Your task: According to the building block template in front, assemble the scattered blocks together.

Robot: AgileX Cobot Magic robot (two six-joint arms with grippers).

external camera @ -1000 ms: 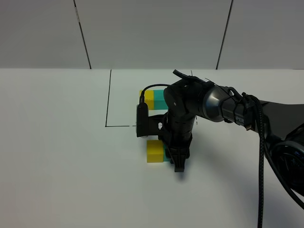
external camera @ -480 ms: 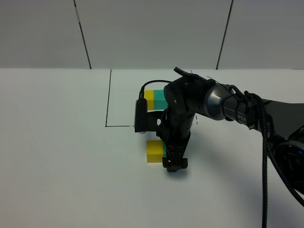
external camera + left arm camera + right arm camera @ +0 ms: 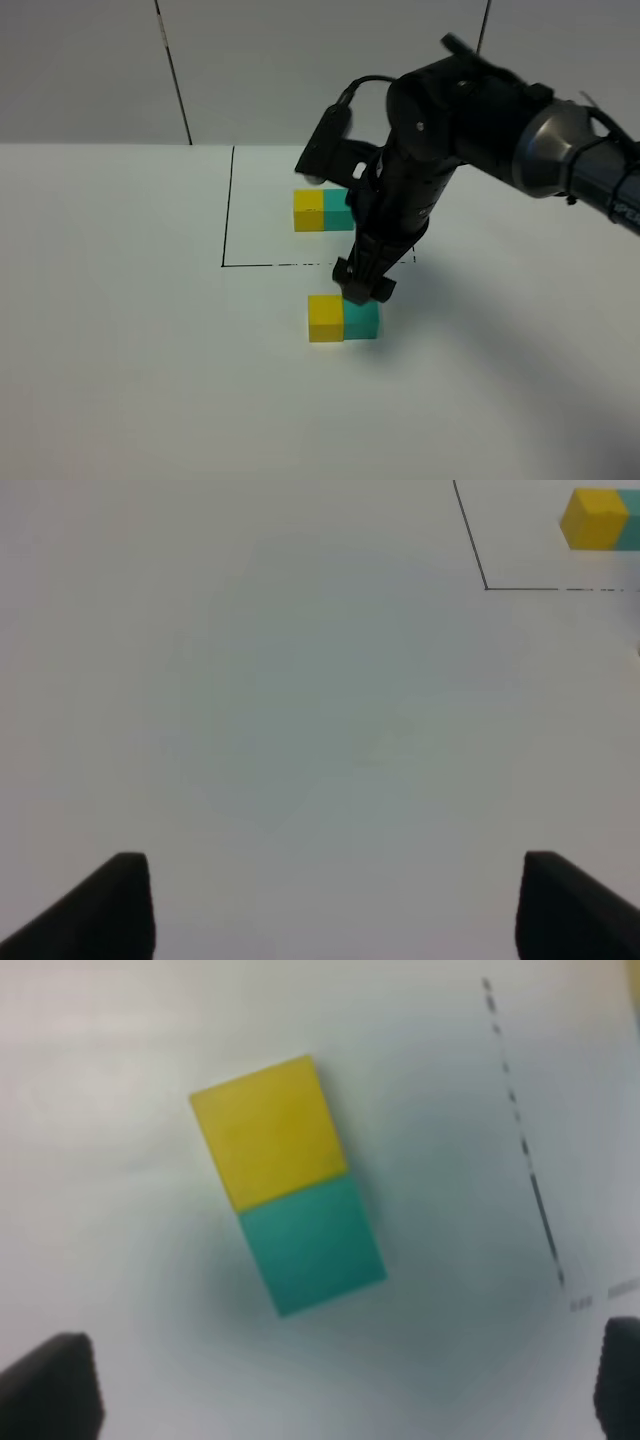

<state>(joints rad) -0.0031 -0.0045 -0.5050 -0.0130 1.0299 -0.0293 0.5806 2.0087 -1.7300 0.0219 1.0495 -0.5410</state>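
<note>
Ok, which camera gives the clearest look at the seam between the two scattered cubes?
The right wrist view: yellow cube and teal cube fill it from above, touching. The exterior high view shows them small, beside the right gripper. The left wrist view misses them.

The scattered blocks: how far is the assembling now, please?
Looks done: the yellow block and teal block sit joined, yellow left, matching the template. The right gripper is open above them, holding nothing; the left gripper is open too. Apparently nothing is left.

The right end effector (image 3: 364, 289) points downward with fingers spread and empty, arm raised.
</note>
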